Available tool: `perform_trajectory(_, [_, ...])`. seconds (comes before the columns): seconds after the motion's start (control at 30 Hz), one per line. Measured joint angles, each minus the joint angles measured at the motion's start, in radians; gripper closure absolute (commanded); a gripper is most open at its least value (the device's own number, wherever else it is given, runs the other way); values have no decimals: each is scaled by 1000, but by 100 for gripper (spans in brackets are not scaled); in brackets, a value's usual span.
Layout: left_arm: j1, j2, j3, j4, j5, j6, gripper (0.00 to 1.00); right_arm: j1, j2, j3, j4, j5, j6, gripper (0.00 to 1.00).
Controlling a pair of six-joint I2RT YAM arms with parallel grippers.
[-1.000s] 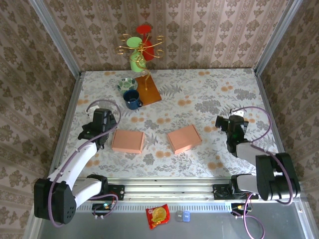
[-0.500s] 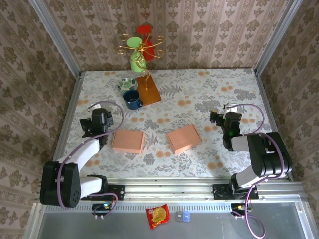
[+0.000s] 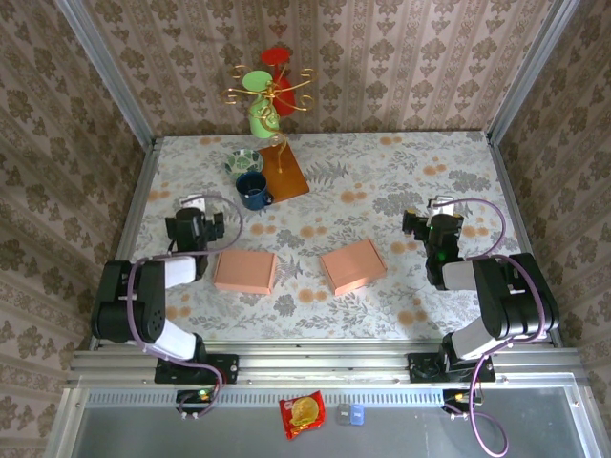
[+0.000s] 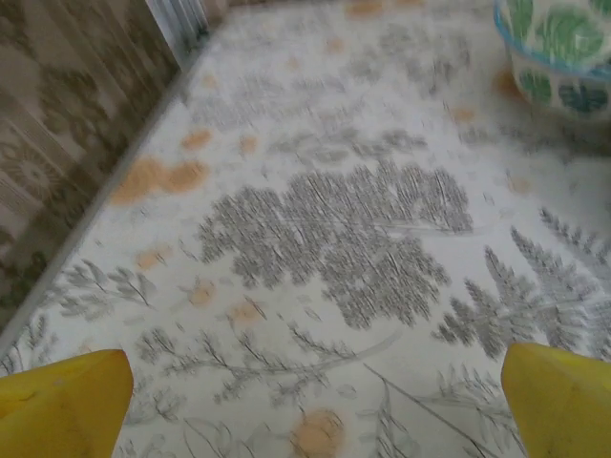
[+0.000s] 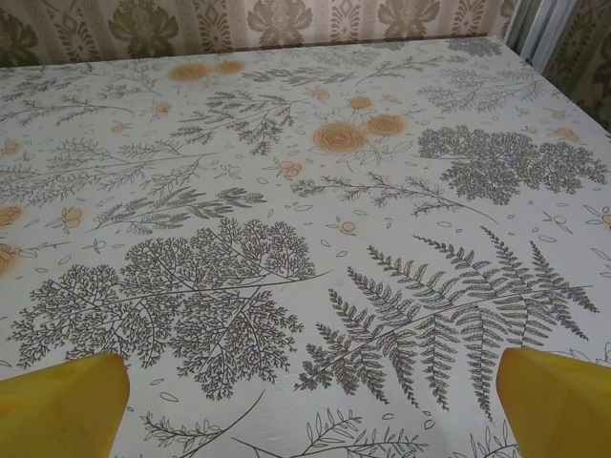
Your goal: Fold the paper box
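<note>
1. The left box (image 3: 245,271) and right box (image 3: 352,266) lie mid-table, between the arms.
2. The left gripper (image 3: 195,218) and right gripper (image 3: 431,225) gape empty, aimed far; a blind reach could shove a box.
3. Flaps perhaps loose; unclear.

- A floral tablecloth (image 3: 382,181) is stretching open across the middle and far right of the table, giving wide passage.
- A left paper box (image 3: 245,271) and a right paper box (image 3: 352,266) are lying closed near the front, with a lane of cloth running between them.
- A blue mug (image 3: 252,191), a patterned bowl (image 3: 243,160), a wooden board (image 3: 286,174) and a mug tree (image 3: 268,91) are crowding the far left.
- The left gripper (image 3: 195,214), fingers spread wide, is sitting near the side wall (image 4: 57,143), with the bowl ahead to its right.
- The right gripper (image 5: 305,405), also spread, is facing cloth running up to the back wall (image 5: 286,19).
</note>
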Motion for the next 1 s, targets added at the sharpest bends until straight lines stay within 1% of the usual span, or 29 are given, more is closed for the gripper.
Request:
perform_trajectory(0.07, [14,27,-80,116,6,3,0,0,0,0,2,0,0,0])
perform_trajectory(0.13, [18,42,-132,161,12,3,0,0,0,0,2,0,0,0])
perform_trajectory(0.2, [23,44,-119,143,20,3,0,-1,0,0,2,0,0,0])
perform_trajectory(0.37, [21,44,-66,182,22,3,0,-6,1,0,2,0,0,0])
perform_trajectory(1.0, [21,44,-66,185,47,7,0,-1,1,0,3,0,0,0])
